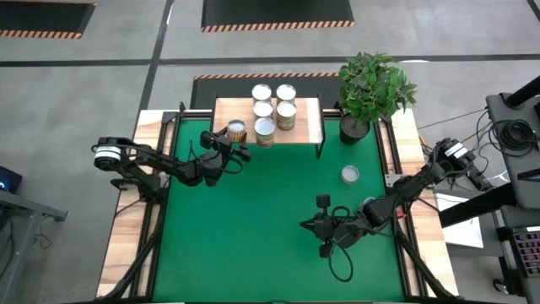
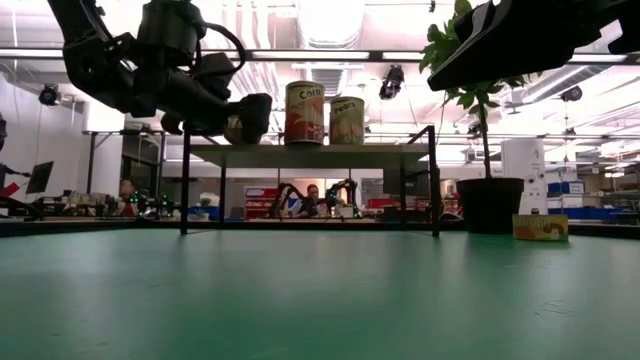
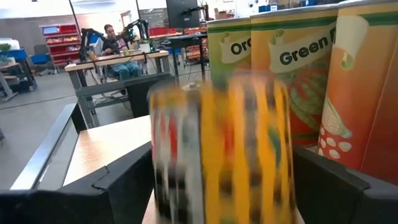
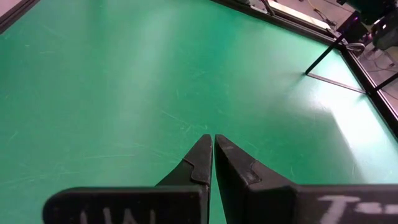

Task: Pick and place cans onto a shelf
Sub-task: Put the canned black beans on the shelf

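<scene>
— Where do we have the left gripper (image 1: 237, 140)?

— At the shelf (image 1: 308, 128), on its left side. We see its jaws spread wide around a striped can (image 3: 221, 149), one finger on each side. Whether they press it, we cannot tell.

— And the other cans?

— Five stand grouped on the shelf (image 1: 274, 110), just beside the striped one. One more (image 1: 350, 175) sits alone on the green tabletop (image 1: 253, 245), near the plant pot (image 1: 353, 128).

— The right gripper (image 4: 213, 144)?

— Low over the tabletop, well apart from the shelf, jaws pressed together, holding nothing.
</scene>
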You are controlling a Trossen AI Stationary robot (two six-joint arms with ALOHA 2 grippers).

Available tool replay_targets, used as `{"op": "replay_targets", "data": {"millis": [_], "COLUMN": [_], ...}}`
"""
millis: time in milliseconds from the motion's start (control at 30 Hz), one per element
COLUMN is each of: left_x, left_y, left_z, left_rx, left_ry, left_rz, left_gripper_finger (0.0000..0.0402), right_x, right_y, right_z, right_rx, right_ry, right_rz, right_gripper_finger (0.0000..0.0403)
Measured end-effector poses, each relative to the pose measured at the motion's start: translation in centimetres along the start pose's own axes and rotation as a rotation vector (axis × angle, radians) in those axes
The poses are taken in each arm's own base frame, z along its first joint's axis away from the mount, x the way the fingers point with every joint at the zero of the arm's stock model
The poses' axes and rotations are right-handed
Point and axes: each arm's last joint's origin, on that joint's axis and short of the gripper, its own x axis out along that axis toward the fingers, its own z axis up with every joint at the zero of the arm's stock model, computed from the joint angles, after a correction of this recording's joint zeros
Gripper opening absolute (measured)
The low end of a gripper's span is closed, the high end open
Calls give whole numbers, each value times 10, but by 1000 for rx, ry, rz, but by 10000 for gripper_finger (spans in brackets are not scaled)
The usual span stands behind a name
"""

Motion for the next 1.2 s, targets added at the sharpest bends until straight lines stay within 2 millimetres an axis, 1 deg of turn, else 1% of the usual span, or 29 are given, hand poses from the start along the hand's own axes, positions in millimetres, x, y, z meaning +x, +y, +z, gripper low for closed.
{"op": "replay_targets", "data": {"millis": [167,500,667,1033,1200], "left_x": [0,-2,-3,2,3], "left_y": [0,0,1,-6,-7], "left_z": [0,3,14,39,47], "left_rx": [-20,-38,-70,6,44], "left_ry": [0,-7,-28,-66,-69], "left_rz": [-1,-6,8,30,89], "left_gripper_finger": [316,317,317,316,316], "right_x": [0,0,0,-2,-3], "right_y": [0,0,0,-1,-2], "right_z": [0,0,0,2,3], "right_rx": [1,2,1,7,8], "right_ry": [0,0,0,-7,-11], "right_rz": [0,0,0,1,0], "right_gripper_finger": [9,9,9,9,9]}}
